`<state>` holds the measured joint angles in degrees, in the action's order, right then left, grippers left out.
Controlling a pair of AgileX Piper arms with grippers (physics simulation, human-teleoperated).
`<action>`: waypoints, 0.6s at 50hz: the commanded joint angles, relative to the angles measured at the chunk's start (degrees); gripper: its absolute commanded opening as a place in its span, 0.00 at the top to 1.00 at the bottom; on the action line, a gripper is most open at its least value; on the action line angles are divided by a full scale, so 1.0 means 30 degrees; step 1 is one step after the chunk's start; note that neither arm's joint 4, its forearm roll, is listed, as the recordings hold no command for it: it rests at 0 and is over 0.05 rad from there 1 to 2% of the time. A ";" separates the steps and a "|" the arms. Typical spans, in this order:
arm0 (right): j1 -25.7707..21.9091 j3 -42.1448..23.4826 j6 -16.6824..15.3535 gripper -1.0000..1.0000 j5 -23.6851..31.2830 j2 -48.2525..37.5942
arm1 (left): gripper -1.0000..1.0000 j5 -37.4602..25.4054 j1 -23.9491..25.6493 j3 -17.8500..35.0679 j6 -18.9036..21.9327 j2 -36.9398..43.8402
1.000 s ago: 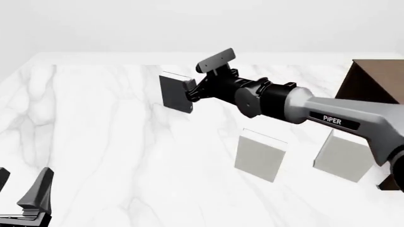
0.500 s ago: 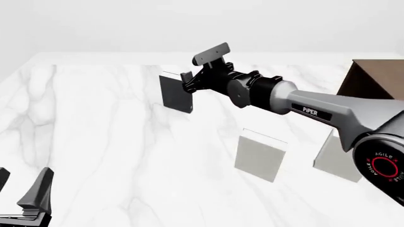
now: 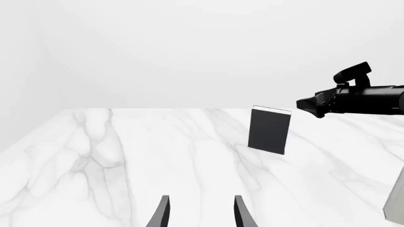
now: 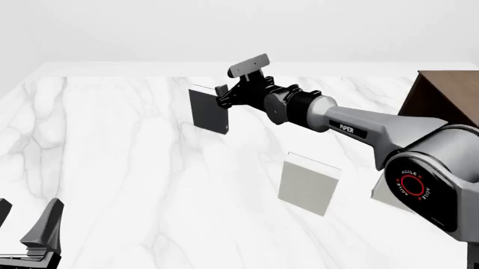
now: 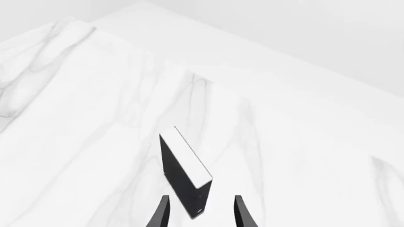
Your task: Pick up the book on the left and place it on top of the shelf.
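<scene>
The black book (image 4: 208,111) stands upright on the white marble table (image 4: 112,145), left of the middle; it also shows in the left wrist view (image 3: 270,131) and the right wrist view (image 5: 183,171). My right gripper (image 4: 222,95) is open at the book's upper right corner. In the right wrist view (image 5: 200,213) the near end of the book's white top edge lies between the fingers, with gaps showing. My left gripper (image 4: 26,225) is open and empty at the near left edge, far from the book. The dark brown shelf (image 4: 441,101) stands at the far right.
A light grey book (image 4: 308,184) stands in the middle foreground. A second one (image 4: 391,195) is partly hidden behind my right arm, and one's edge shows in the left wrist view (image 3: 396,204). The right arm (image 4: 359,131) stretches across from the right.
My right gripper has risen from the book's right side to its upper corner. The right arm's elbow has swung leftward into view. The book and the left arm have not moved.
</scene>
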<state>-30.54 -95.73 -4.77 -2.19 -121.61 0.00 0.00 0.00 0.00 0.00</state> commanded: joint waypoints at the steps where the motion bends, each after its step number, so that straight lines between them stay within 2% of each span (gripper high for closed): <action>1: 0.0106 -0.0831 0.0198 0.00 0.0108 -0.0813 | 0.00 0.0000 0.0000 0.0000 0.0000 0.0000; 13: 0.0065 -0.1477 0.0416 0.00 0.0089 -0.1585 | 0.00 0.0000 0.0000 0.0000 0.0000 0.0000; 30: 0.0082 -0.3545 0.0612 0.00 0.0895 -0.3199 | 0.00 0.0000 0.0000 0.0000 0.0000 0.0000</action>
<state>-30.19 -103.45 -3.24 -0.62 -128.73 0.00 0.00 0.00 0.00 0.00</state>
